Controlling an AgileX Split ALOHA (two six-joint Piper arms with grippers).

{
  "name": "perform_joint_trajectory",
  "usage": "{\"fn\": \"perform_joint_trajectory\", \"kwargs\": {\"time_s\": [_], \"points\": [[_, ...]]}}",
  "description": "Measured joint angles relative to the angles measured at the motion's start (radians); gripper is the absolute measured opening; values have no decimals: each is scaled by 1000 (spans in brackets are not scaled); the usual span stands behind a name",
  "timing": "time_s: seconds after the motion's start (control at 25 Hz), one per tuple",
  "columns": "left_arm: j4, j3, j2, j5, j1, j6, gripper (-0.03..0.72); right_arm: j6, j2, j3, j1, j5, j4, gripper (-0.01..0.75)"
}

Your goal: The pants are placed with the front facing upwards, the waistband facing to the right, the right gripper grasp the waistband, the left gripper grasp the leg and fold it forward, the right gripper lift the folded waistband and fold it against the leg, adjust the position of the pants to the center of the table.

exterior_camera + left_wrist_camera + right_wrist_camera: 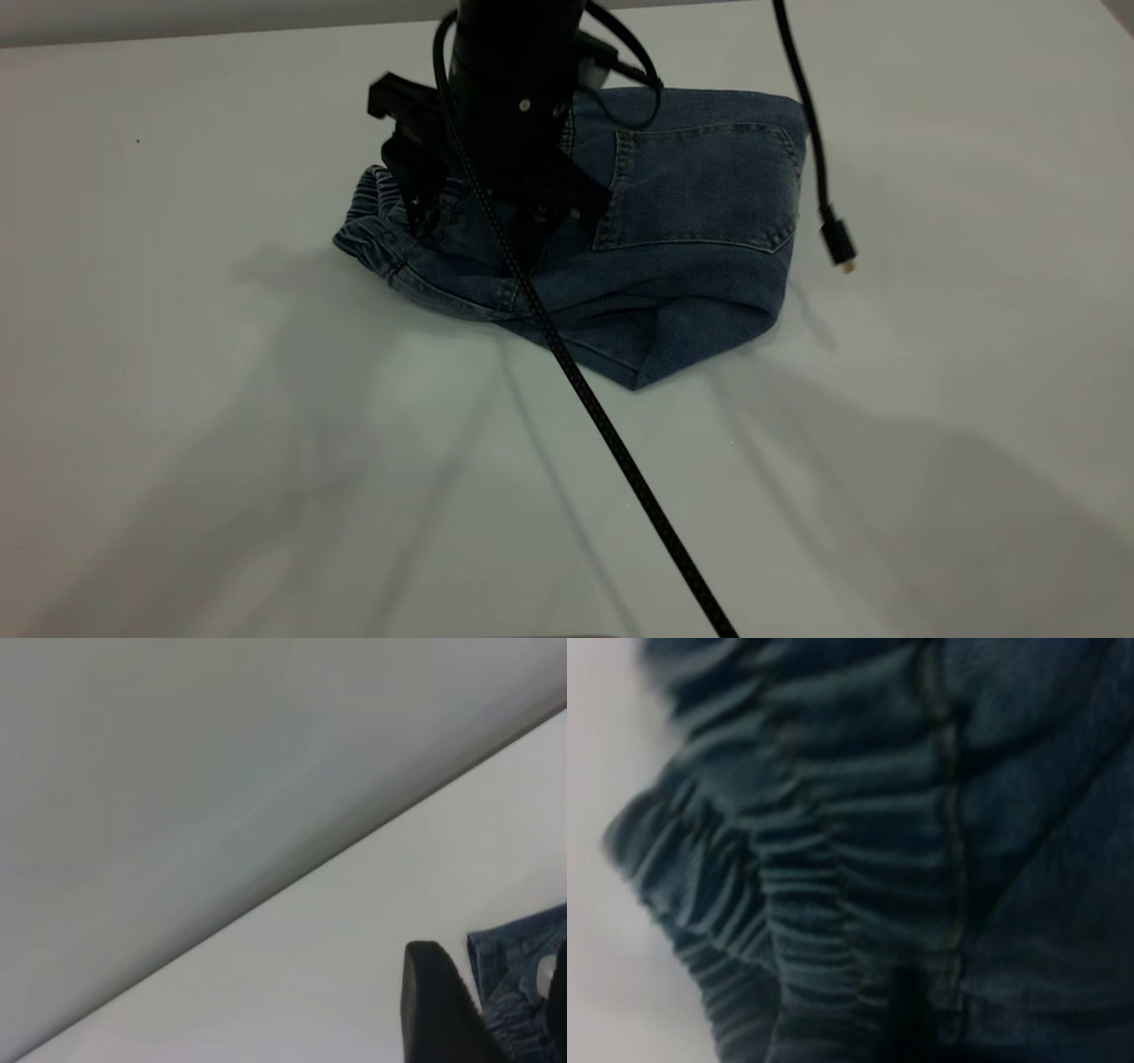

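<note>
The dark blue denim pants (700, 195) lie folded on the white table (221, 461), far side of the middle, with a square back pocket facing up. The ruched waistband (376, 226) points left and bunches upward. My right gripper (523, 244) comes straight down onto it, shut on the waistband, whose gathers (833, 859) fill the right wrist view. The left gripper (500, 1014) is open; one black fingertip (434, 1001) shows, with the denim pants (523, 974) beyond it. The left arm cannot be made out in the exterior view.
A braided black cable (620, 461) runs from the arm diagonally across the table toward the near edge. A second cable hangs at the right, ending in a loose plug (837, 244) beside the pants. The table's far edge (177, 35) is close behind the pants.
</note>
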State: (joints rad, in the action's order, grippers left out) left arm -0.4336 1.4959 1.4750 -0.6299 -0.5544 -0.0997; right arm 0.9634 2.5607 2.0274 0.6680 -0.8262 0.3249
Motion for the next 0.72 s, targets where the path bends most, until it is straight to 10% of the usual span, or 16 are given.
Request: {"fn": "perform_joint_trajectory", "kwargs": {"time_s": [0.72], "points": [[-4, 0, 0, -27, 0, -3, 284, -424, 12, 20, 54, -213, -141, 494]]}}
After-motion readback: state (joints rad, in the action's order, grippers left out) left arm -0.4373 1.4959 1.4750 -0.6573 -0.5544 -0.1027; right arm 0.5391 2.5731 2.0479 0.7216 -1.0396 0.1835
